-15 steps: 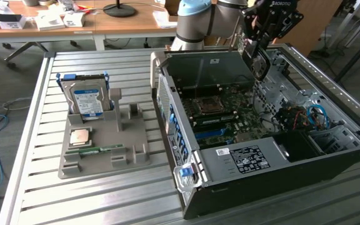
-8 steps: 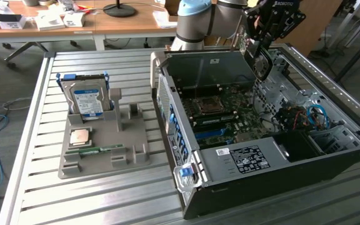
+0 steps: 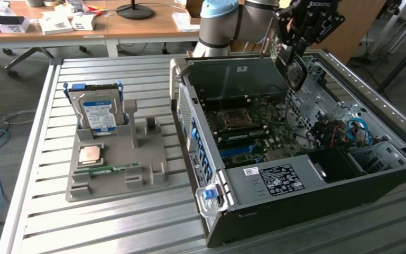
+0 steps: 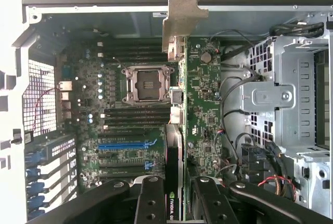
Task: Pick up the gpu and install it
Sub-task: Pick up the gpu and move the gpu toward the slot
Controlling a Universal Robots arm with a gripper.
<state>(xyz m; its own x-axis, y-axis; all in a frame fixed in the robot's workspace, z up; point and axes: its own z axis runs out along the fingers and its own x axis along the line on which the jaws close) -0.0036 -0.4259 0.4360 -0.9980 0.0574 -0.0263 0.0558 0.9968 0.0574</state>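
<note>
The arm point(image 3: 224, 24) is bending over from the back of the exterior view, its wrist pointing the gripper point(image 3: 296, 63) straight downward. Its black fingers point(image 4: 151, 200) are clamping the gpu point(image 4: 182, 18) edge-on between them, jaws standing partly closed around it.

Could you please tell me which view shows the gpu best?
The exterior view: the gpu shows its round fan face, held by the gripper over the case. The wrist view shows it edge-on between the fingers.

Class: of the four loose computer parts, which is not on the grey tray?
The gpu, held edge-on in the claw over the open case; hard drive, processor and memory stick sit on the tray.
</note>
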